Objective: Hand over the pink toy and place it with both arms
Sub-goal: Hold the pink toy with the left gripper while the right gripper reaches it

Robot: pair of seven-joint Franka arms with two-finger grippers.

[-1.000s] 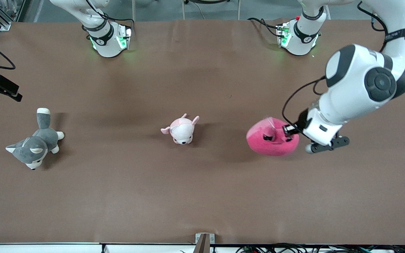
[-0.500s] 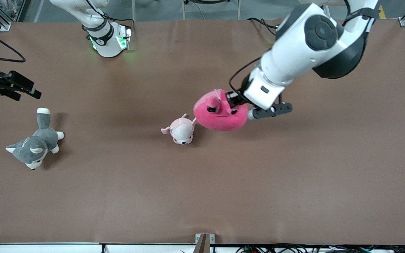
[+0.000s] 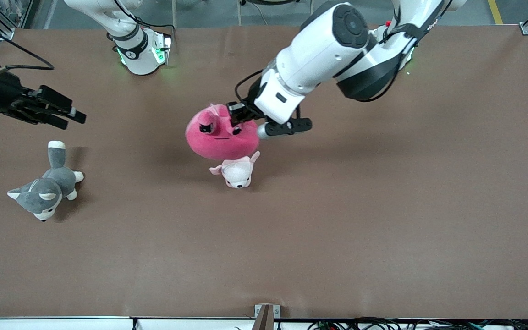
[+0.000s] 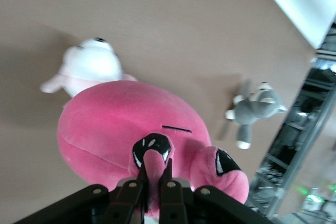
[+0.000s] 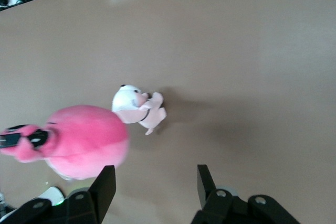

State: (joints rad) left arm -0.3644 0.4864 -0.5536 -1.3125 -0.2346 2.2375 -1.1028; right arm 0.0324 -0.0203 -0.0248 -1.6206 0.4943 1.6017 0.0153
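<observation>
The pink toy [image 3: 218, 137], a round hot-pink plush with black angry eyes, hangs in the air over the middle of the table. My left gripper [image 3: 236, 118] is shut on a small pink tuft of the pink toy [image 4: 131, 129] at one of its eyes. In the left wrist view the left gripper [image 4: 154, 174] pinches that tuft. My right gripper [image 3: 69, 114] is up over the right arm's end of the table, above the grey plush, open and empty. In the right wrist view the right gripper [image 5: 155, 179] holds nothing, with the pink toy [image 5: 79, 140] off to one side.
A small pale pink-and-white plush animal [image 3: 236, 170] lies on the brown table [image 3: 337, 220] just under the hanging toy, slightly nearer the front camera. A grey-and-white plush dog [image 3: 46, 185] lies toward the right arm's end.
My left arm has carried the pink toy from the left arm's end toward the table's middle, over the pale plush. My right gripper has come farther in over the table.
</observation>
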